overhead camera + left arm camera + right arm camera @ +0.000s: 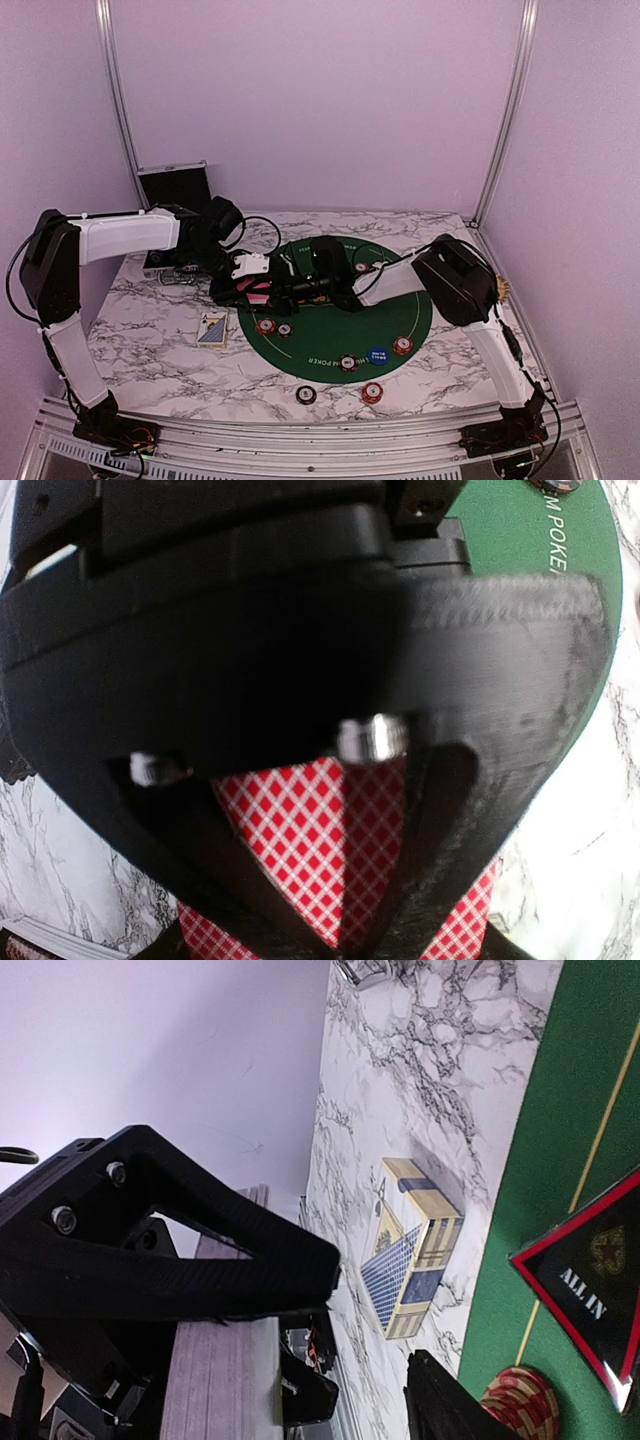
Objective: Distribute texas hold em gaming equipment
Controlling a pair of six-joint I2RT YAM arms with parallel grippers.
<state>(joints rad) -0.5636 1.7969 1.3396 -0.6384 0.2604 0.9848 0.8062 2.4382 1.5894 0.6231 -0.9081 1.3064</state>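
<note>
Seemingly the left fingers (500,730) clamp the playing cards (300,830), whose edge faces the nearby right fingers (200,1250), spread apart.

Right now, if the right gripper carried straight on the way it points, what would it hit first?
Most likely the playing cards held in the left gripper: in the wrist view they sit just beyond the open right gripper.

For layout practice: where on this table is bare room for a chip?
Bare marble: front-left of the card box and back-right behind the green mat. Crowded: the mat's left edge, where the arms meet, and its near rim, holding poker chips.
</note>
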